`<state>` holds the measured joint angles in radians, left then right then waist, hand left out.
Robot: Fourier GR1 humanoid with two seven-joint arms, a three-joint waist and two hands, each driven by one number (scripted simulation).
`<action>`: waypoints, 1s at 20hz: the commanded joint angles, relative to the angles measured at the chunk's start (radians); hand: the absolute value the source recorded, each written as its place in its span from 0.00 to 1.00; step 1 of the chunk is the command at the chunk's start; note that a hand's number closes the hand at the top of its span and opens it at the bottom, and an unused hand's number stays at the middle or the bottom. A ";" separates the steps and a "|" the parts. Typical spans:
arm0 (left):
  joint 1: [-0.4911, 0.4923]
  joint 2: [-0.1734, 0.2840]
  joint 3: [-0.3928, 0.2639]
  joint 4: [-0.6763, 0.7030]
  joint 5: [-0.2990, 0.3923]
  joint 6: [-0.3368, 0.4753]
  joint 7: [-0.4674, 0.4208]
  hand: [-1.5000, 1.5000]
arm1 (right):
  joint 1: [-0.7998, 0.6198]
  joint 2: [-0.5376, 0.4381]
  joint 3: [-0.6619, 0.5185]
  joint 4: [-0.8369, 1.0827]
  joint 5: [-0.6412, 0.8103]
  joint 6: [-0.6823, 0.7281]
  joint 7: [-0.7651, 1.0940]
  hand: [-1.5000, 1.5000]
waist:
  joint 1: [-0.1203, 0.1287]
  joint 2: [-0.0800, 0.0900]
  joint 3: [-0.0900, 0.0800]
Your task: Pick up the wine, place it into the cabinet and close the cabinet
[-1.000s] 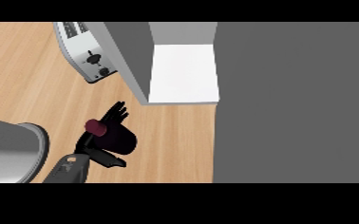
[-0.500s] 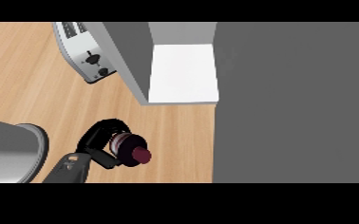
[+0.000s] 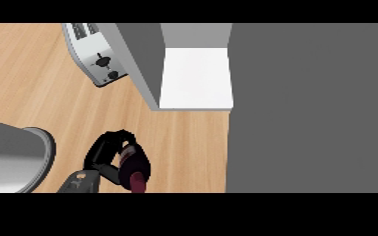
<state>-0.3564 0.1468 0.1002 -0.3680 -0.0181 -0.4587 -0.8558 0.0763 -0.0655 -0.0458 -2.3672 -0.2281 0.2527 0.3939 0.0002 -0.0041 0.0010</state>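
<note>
The wine bottle (image 3: 136,169) is dark maroon and sits near the view's lower edge, tilted with one end facing up at me. My left hand (image 3: 105,151) is shut on it, black fingers curled round its left side and hiding part of it. The grey forearm (image 3: 80,182) comes in from below. The cabinet stands up and to the right with its white inner floor (image 3: 196,78) showing. A grey panel (image 3: 141,62) stands along the left of the opening. My right hand does not show.
A silver toaster (image 3: 94,54) stands on the wooden counter (image 3: 52,100) at the upper left, against the grey panel. A large grey rounded object (image 3: 21,157) fills the left edge. A broad dark grey surface (image 3: 303,107) covers the right side.
My left hand went from open beside the bottle to curled round it. Hand and bottle have shifted right and toward the lower edge, and the bottle looks larger.
</note>
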 commanded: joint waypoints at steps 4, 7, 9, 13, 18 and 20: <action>0.250 -0.056 0.088 -0.062 0.094 0.085 -0.193 1.00 | -0.008 -0.011 -0.037 0.039 -0.003 -0.003 -0.002 0.00 | 0.028 0.003 -0.001; 0.284 -0.063 0.103 -0.150 0.138 0.064 -0.172 1.00 | -0.016 -0.001 -0.006 -0.045 -0.015 -0.034 0.061 0.00 | 0.015 0.000 -0.001; 0.338 -0.075 0.069 -0.238 0.136 0.043 -0.168 1.00 | 0.012 0.034 0.017 0.038 0.032 -0.009 -0.037 0.00 | 0.016 0.001 0.000; 0.410 -0.124 0.010 -0.447 0.177 0.005 -0.058 1.00 | 0.001 -0.009 -0.038 0.023 -0.032 0.007 -0.003 0.00 | 0.013 0.000 0.000; 0.555 -0.145 -0.096 -0.754 0.241 0.062 0.077 1.00 | 0.065 0.063 0.053 0.086 0.086 0.039 -0.147 0.00 | 0.009 0.002 0.001; 0.591 -0.146 -0.138 -0.896 0.292 0.112 0.187 1.00 | 0.120 0.049 0.056 -0.030 0.060 0.031 -0.077 0.00 | 0.003 0.001 0.000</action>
<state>0.1586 0.0137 0.0225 -1.0750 0.2194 -0.3515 -0.7634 0.1332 -0.0368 -0.0259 -2.3601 -0.1994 0.2691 0.3453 0.0098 -0.0050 0.0027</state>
